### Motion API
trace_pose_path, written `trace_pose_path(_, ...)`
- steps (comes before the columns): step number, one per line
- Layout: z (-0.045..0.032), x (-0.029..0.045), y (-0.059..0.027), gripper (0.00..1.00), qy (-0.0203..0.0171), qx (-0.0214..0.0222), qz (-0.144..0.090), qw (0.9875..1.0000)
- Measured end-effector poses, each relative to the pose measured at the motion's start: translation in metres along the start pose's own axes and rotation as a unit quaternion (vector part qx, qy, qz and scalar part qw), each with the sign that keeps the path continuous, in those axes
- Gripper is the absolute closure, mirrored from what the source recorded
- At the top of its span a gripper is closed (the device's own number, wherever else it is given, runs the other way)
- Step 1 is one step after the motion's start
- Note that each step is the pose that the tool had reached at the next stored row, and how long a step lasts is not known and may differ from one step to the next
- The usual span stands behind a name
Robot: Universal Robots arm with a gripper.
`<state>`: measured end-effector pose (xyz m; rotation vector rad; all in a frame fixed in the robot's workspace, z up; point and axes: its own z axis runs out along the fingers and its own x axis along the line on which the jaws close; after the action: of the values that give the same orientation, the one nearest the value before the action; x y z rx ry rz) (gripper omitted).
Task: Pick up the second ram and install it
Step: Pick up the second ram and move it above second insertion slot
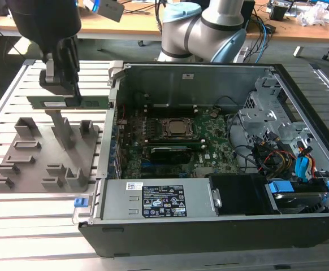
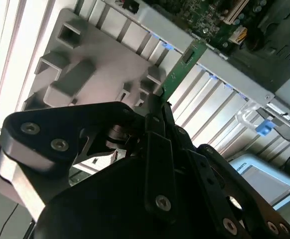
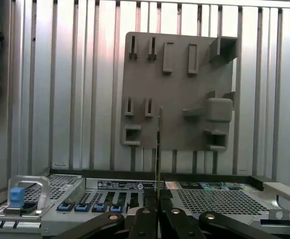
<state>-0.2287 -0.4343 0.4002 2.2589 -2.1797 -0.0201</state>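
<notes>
While the claw (image 1: 67, 94) is clamped on it at mid-length, we count one second ram (image 1: 91, 102), held level and clear above one grey fixture plate (image 1: 40, 159) on the slatted desk (image 1: 29, 237) below the claw. The ram's far end is just beside one open computer case (image 1: 210, 234), with free air elsewhere. One label on the power supply (image 1: 161, 204), unreadable.

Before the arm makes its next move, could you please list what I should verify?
1. Gripper shut on the second ram: ok.
2. Ram level in the grip: ok in the exterior view.
3. Ram over the computer case: not ok, it hangs above the grey fixture plate.
4. Case side open: ok.
5. Room for the ram on the motherboard: looks ok.
</notes>
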Motion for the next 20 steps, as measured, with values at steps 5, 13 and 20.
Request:
trace_pose_path(5, -0.0004, 0.0012, -0.0317, 0.86, 0.0, -0.0005, 0.0, 1.0)
trace_pose_path(13, -0.0009, 0.0032, -0.0886, 0.86, -0.0001, -0.002, 0.0, 1.0)
trace_pose_path(20, -0.0014, 0.0047, -0.1306, 0.86, -0.0001, -0.0031, 0.0, 1.0)
